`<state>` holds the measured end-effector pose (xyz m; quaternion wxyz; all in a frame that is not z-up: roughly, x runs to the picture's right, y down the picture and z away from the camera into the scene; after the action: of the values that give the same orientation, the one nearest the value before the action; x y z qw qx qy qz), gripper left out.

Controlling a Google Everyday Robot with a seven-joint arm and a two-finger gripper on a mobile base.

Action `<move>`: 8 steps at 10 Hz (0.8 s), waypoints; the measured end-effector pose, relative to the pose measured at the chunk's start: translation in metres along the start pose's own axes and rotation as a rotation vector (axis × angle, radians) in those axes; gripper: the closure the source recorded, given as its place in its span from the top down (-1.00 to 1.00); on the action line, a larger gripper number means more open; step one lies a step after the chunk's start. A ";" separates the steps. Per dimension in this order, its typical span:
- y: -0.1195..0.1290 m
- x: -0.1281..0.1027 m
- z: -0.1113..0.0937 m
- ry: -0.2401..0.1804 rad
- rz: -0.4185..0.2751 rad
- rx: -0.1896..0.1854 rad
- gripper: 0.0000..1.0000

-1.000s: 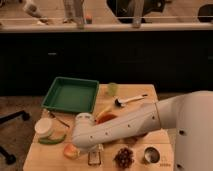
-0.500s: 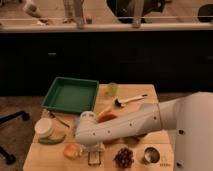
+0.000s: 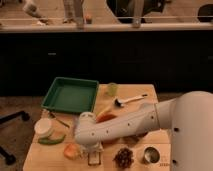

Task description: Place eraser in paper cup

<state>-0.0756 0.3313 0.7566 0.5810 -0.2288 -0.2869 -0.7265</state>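
A dim room with a dark cabinet front behind, and a small wooden table (image 3: 132, 91) in the foreground. The tool (image 3: 94, 151) hangs point-down over the table's near edge, at the end of the white arm that reaches in from the right. It is spread; whether it is closing I cannot tell.

Directly beneath it lies the eraser (image 3: 95, 161), a pale block with dark edges, between an orange lump (image 3: 71, 151) and a dark knobbly cluster (image 3: 123, 156). It does not look lifted.

Over the last second the arm has hardly shifted (nothing on the table has moved either). I take this to mean the approach is over and the grasp is the step in hand.

The paper cup (image 3: 44, 128) stands farther back toward the left edge, well apart from the eraser, with a green pod (image 3: 51, 140) just in front of it. The carry is not yet begun.
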 end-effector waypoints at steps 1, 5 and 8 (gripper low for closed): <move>-0.001 0.000 -0.001 0.002 -0.006 0.002 -0.11; -0.010 -0.002 -0.014 0.032 -0.057 -0.017 -0.92; -0.012 -0.005 -0.036 0.071 -0.079 -0.024 -1.00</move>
<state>-0.0858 0.3121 0.7248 0.5589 -0.1982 -0.2663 -0.7599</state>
